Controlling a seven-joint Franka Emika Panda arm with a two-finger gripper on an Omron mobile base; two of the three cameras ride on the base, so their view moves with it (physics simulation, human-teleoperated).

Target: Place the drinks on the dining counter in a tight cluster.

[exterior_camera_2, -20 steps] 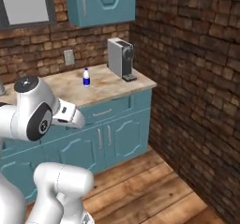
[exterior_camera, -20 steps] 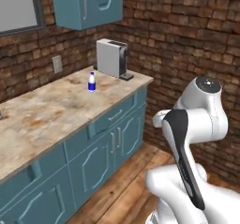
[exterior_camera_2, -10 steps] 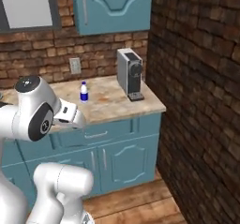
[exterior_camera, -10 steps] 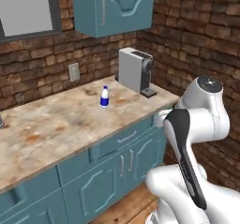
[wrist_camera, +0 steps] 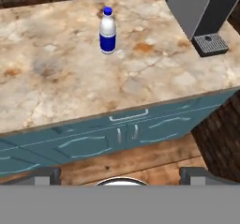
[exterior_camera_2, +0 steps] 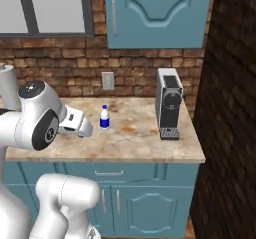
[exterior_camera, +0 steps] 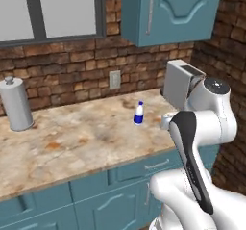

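Bottle (wrist_camera: 107, 30) stands clear; coffee machine (wrist_camera: 197, 10) cropped.

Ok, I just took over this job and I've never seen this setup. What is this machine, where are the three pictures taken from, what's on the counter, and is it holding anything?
The machine is a white robot arm on a driving base, in a rendered kitchen. Two pictures come from cameras on the base, behind the arm on its left and right. The third looks along the gripper, whose two dark fingertips stand far apart at the bottom: it is open and holds nothing. On the marbled counter by the brick wall stand a small white bottle with a blue band, a grey coffee machine near the right end, and a tall grey canister far to the left. The arm is well short of the bottle.
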